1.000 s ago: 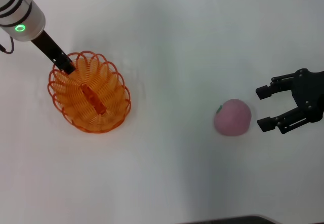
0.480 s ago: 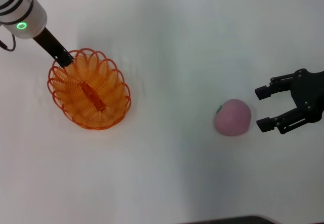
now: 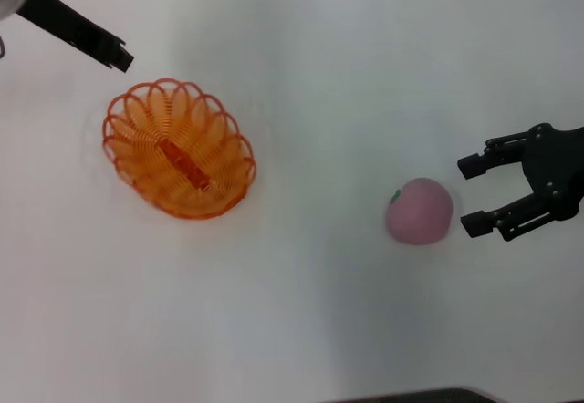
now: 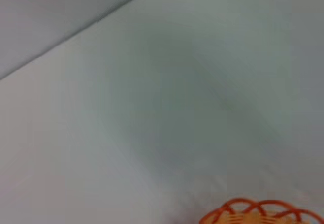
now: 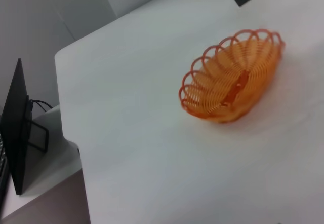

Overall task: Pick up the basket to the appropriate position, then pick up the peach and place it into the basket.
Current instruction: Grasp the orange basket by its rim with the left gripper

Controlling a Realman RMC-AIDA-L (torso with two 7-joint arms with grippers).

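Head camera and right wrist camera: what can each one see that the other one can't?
Only the head view shows the pink peach and the right tool, open, beside it but apart. Only the right wrist view shows a dark flat panel on a stand past the table's edge. Both show the orange basket lying empty on the white table, with the left tool just off its rim, not touching.

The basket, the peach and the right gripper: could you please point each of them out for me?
basket [image 3: 179, 160], head view, on its woven base.
peach [image 3: 420, 211], head view, middle of its pink skin.
right gripper [image 3: 472, 195], head view, midway between its open fingertips.
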